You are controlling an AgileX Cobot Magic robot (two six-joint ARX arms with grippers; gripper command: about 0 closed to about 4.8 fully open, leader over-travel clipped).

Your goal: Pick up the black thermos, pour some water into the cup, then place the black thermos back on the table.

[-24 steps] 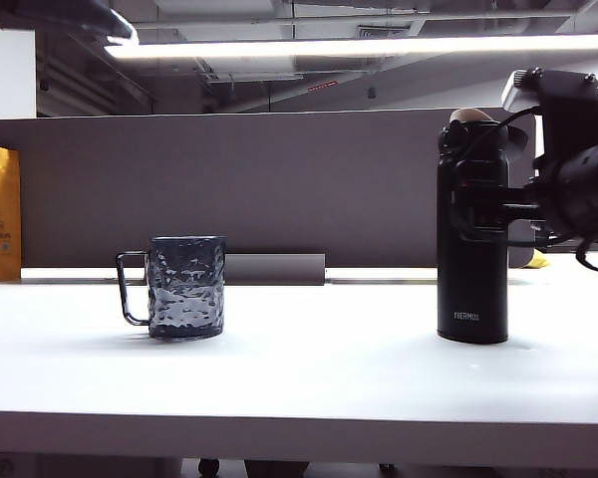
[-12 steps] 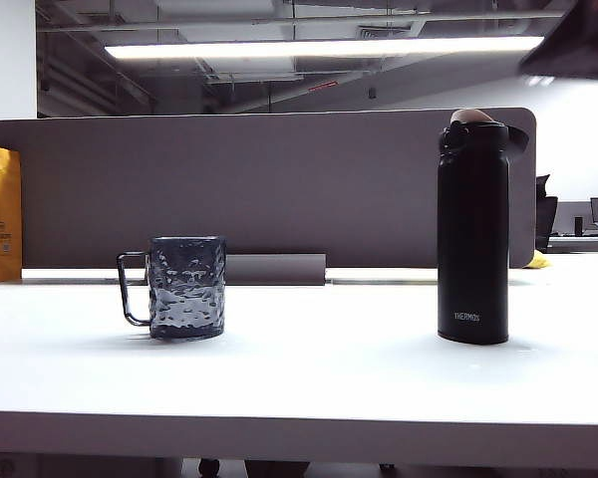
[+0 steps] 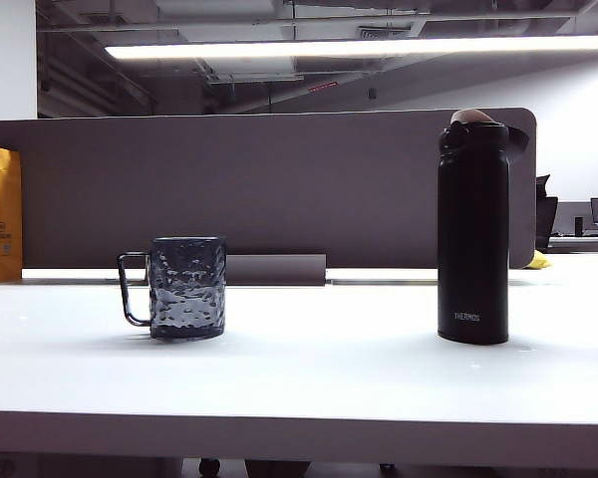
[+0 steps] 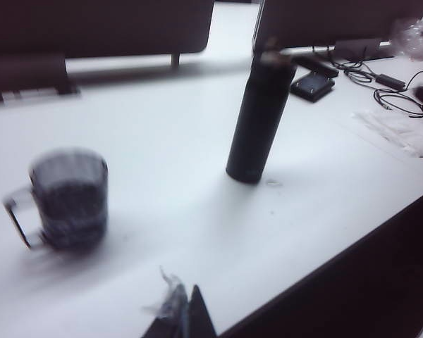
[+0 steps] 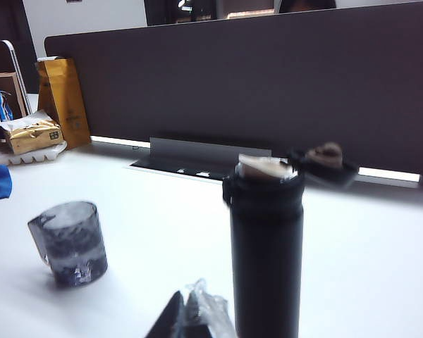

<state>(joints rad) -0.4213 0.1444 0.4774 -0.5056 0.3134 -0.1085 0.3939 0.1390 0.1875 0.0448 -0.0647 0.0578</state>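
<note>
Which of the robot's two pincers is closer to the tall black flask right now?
The right. The right pincer, shut, is drawn back from the black thermos, not touching. The left pincer, also shut, is farther back, with the cup nearer it than the thermos.

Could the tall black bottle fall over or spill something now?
Maybe. The black thermos stands tall and slim on the table with its flip lid open, so a bump could tip it and spill. The cup sits far off. Both the left gripper and right gripper are shut, holding nothing.
</note>
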